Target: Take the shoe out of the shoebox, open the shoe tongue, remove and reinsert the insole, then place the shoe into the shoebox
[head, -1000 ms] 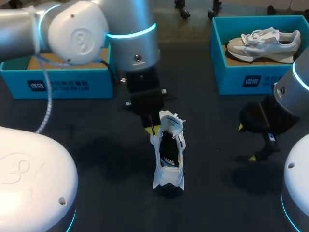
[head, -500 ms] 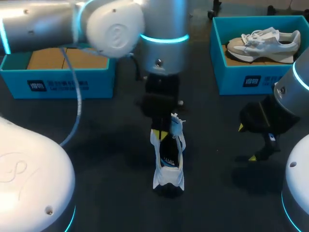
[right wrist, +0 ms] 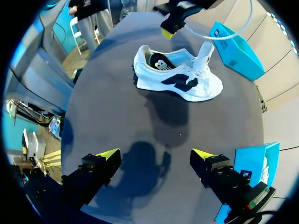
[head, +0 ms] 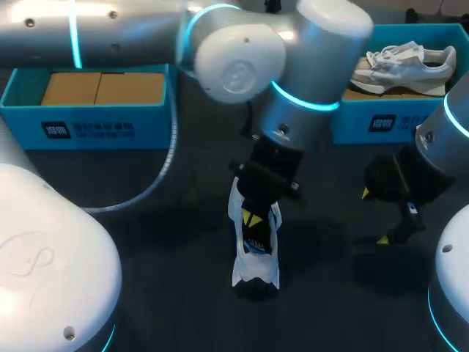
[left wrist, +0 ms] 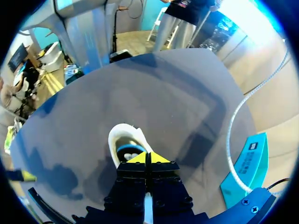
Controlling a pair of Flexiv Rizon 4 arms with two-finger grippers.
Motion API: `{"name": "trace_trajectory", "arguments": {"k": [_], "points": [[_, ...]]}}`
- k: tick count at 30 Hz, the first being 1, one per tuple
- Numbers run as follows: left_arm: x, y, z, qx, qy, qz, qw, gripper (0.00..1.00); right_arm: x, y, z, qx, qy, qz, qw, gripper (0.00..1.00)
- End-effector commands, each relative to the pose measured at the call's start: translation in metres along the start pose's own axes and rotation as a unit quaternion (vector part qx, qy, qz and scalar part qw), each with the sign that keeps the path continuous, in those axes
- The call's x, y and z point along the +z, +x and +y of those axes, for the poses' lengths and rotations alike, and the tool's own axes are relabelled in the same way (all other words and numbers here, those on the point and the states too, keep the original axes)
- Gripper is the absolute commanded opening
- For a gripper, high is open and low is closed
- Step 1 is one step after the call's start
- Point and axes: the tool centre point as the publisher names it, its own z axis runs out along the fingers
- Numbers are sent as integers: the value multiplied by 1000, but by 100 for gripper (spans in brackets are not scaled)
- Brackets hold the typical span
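A white shoe with dark side marks [head: 256, 258] [right wrist: 177, 74] stands upright on the dark table [head: 161, 220], its tongue [right wrist: 205, 49] raised and its insole [right wrist: 161, 60] showing in the opening. My left gripper [head: 255, 218] [left wrist: 148, 158] [right wrist: 169, 29] hangs just above that opening, shut, with nothing seen between its tips. The heel rim [left wrist: 125, 139] shows just ahead of the tips. My right gripper [head: 374, 216] [right wrist: 156, 156] stands open over bare table to the shoe's right, well apart from it.
A blue shoebox [head: 381, 121] at the back right holds a second white shoe [head: 403, 62]. Another blue shoebox [head: 95, 125] with a brown cardboard bottom sits at the back left. My left arm crosses the table's middle above the shoe.
My left arm has swung rightward, carrying its shut gripper from beside the tongue to over the shoe's opening. The shoe and my right arm have stayed put.
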Motion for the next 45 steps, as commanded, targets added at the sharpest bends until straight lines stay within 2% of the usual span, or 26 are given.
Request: {"name": "trace_trajectory", "arguments": {"k": [1, 7, 12, 14, 25, 32, 37, 45], "points": [[4, -3, 6, 3, 8, 31, 999, 0, 0, 1, 0, 1, 2, -1, 1000, 100], [4, -3, 6, 3, 8, 31, 999, 0, 0, 1, 0, 1, 2, -1, 1000, 100], [23, -10, 10, 10, 15, 3, 1000, 0, 0, 1, 0, 1, 2, -1, 1000, 100], [26, -11, 10, 8, 12, 20, 1000, 0, 0, 1, 0, 1, 2, -1, 1000, 100], [29, -13, 9, 3, 10, 22, 1000, 0, 0, 1, 0, 1, 2, -1, 1000, 100], [42, -5, 9, -18, -6, -11, 1000, 0, 0, 1, 0, 1, 2, -1, 1000, 100], [52, 1, 12, -27, -3, -29, 999, 0, 0, 1, 0, 1, 2, -1, 1000, 100], [63, -2, 15, -35, -17, -54, 998, 0, -11, 3, -28, -8, 13, -5, 1000, 100]]}}
